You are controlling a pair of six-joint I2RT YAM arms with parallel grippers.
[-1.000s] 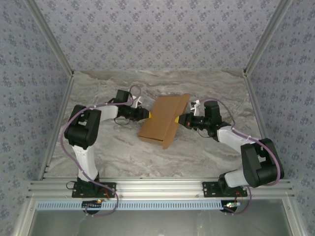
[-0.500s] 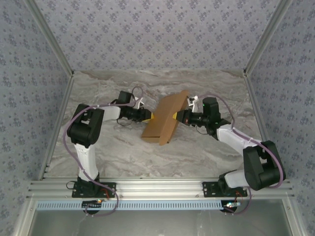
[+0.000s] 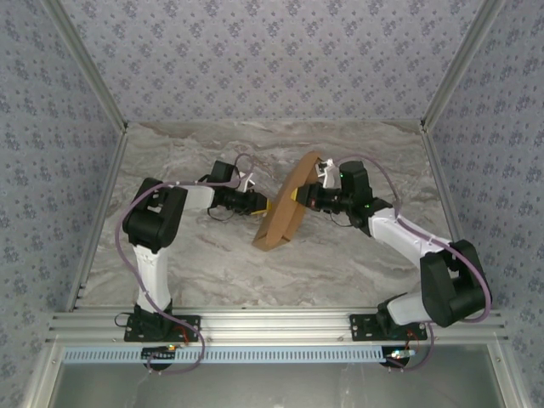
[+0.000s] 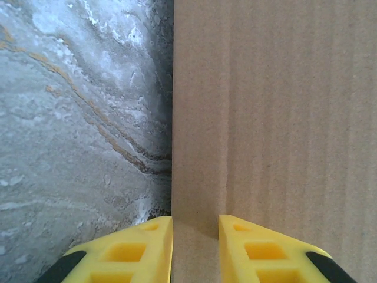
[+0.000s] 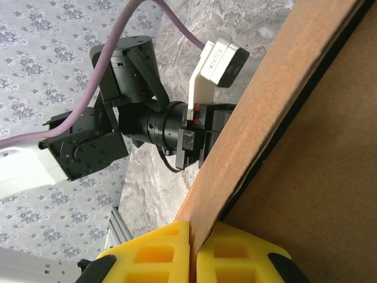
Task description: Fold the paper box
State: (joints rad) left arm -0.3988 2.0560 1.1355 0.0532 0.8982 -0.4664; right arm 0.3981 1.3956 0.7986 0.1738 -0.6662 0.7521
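The paper box [image 3: 285,208] is a partly folded piece of plain brown cardboard, held off the table between both grippers and standing almost on edge, its top leaning to the right. My left gripper [image 3: 262,204] grips its left edge. In the left wrist view the yellow fingers [image 4: 135,247] straddle a narrow strip of the cardboard [image 4: 283,118]. My right gripper [image 3: 299,197] is shut on the opposite edge. In the right wrist view the paper box [image 5: 277,88] runs up from the pinched gripper [image 5: 193,242], and the left arm [image 5: 141,124] is behind it.
The marble table [image 3: 357,153] stretches bare around the box, enclosed by patterned walls [image 3: 59,170] on three sides. An aluminium rail [image 3: 272,327] with both arm bases runs along the near edge.
Both grippers have moved toward each other. The box, earlier lying at a shallow tilt with its broad face up, has turned up nearly on edge between them.
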